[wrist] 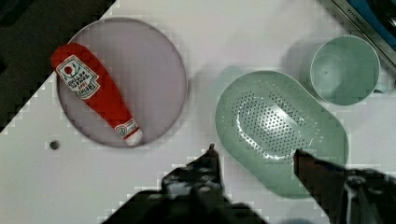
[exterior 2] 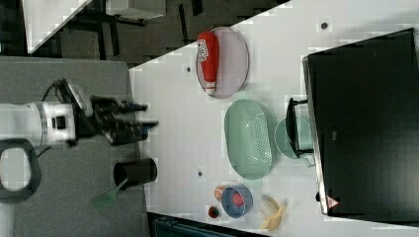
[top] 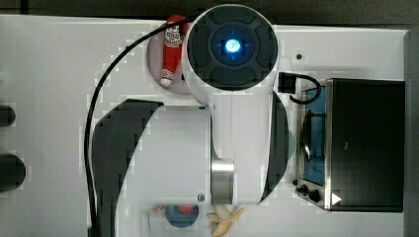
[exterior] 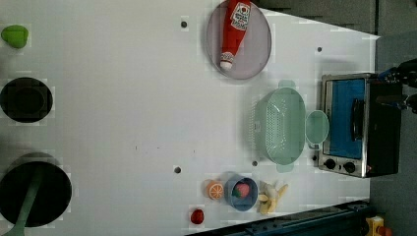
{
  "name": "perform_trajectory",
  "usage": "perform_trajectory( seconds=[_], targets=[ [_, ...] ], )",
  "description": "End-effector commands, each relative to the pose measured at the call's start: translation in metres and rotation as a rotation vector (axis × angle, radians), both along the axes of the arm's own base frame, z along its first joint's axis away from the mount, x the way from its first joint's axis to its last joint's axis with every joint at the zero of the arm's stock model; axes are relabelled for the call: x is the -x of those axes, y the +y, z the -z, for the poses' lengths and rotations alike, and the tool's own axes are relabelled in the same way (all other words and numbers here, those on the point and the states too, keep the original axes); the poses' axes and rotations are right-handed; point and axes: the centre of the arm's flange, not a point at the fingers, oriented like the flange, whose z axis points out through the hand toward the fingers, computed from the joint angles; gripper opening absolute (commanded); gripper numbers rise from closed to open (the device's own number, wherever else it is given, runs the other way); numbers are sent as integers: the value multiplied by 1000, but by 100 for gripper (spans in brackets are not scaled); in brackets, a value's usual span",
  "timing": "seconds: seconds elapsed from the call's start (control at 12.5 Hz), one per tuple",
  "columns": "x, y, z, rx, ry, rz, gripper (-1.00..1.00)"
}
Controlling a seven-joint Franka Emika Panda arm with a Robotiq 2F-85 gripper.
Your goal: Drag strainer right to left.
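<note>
One strainer (exterior: pixel 279 126) matters here: a sage-green oval colander on the white table (exterior: pixel 123 98), well in from the edges, just beside the mint mug (exterior: pixel 317 128) that stands against the toaster oven (exterior: pixel 359 125), with the ketchup plate (exterior: pixel 239 42) near its other end. It looks light, stiff and smooth, likely to skid; hooking a finger inside the rim should drag it best. The gripper (wrist: pixel 254 151) hangs high above it, pointing down, fingers spread and holding nothing.
</note>
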Motion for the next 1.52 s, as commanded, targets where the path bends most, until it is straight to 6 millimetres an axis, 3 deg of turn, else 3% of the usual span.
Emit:
perform_trajectory(
  seconds=[0.08, 0.32, 0.48, 0.72, 1.12, 1.52],
  targets=[
    [165, -39, -94, -19, -8, 159, 40],
    [152, -36, -54, -14, 52, 153, 100],
    [136, -34, -7, -9, 86, 157, 100],
    [108, -26, 87, 2, 90, 202, 100],
    [82, -17, 235, 12, 29, 481, 100],
    [71, -6, 337, 6, -6, 603, 100]
  ],
)
